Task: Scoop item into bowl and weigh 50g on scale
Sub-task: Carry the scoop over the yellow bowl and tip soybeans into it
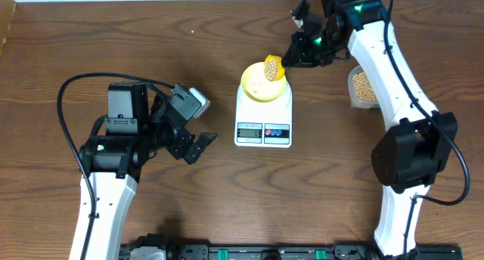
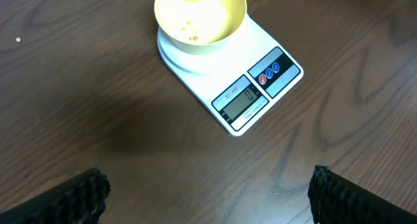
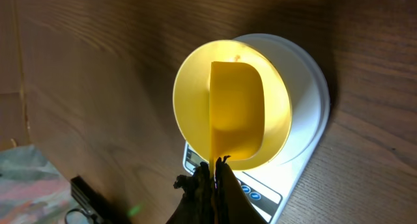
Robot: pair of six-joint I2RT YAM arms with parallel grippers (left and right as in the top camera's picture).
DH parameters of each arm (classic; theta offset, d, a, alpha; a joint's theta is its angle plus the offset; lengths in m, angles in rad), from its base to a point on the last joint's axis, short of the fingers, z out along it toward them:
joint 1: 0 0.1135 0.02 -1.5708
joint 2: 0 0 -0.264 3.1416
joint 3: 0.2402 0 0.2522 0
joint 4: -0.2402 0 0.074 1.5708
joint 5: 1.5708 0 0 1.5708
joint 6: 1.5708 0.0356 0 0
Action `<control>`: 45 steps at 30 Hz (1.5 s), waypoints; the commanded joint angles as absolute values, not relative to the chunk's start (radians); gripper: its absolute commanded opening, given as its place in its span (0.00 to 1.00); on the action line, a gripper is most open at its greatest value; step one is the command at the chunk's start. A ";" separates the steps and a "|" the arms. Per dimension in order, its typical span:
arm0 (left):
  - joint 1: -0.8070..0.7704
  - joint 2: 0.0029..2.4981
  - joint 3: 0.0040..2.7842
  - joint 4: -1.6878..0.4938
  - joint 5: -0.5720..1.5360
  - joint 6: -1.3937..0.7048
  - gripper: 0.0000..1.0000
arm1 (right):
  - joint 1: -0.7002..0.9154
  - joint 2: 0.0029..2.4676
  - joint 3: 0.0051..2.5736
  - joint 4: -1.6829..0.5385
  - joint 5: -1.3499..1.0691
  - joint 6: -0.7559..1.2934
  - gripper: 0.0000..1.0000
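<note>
The pale-yellow bowl sits on the white scale, with a few tan beans in its bottom. My right gripper is shut on the handle of a bright-yellow scoop, which holds beans and hangs over the bowl's right rim. In the right wrist view the scoop covers the bowl, and the fingers pinch its handle. My left gripper is open and empty, well above the table left of the scale; its view shows bowl and scale.
A clear plastic tub holding many beans stands at the right, partly behind my right arm. One stray bean lies on the wood left of the bowl.
</note>
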State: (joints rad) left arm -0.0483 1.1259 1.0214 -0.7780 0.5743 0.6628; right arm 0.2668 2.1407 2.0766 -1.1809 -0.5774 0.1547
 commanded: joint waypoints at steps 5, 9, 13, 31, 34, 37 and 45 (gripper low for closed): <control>-0.044 1.130 1.015 -0.778 0.587 0.677 1.00 | 0.284 2.149 2.123 -1.198 -0.527 0.114 0.01; -0.044 1.130 1.015 -0.778 0.587 0.677 0.99 | 0.303 2.149 2.167 -1.232 -0.443 0.099 0.01; -0.044 1.130 1.015 -0.778 0.587 0.677 0.99 | 0.327 2.149 2.198 -1.250 -0.398 0.080 0.01; -0.044 1.130 1.015 -0.778 0.587 0.677 0.99 | 0.466 2.149 2.205 -1.255 -0.085 -0.046 0.01; -0.044 1.130 1.015 -0.778 0.587 0.677 1.00 | 0.493 2.149 2.205 -1.244 -0.037 -0.104 0.01; -0.044 1.130 1.015 -0.778 0.587 0.677 1.00 | 0.520 2.149 2.205 -1.224 0.035 -0.141 0.01; -0.044 1.130 1.015 -0.778 0.587 0.677 0.99 | 0.530 2.149 2.205 -1.187 0.067 -0.157 0.01</control>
State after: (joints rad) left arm -0.0483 1.1259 1.0214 -0.7780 0.5743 0.6628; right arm 0.5335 2.1426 2.1792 -1.1938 0.0311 -0.1349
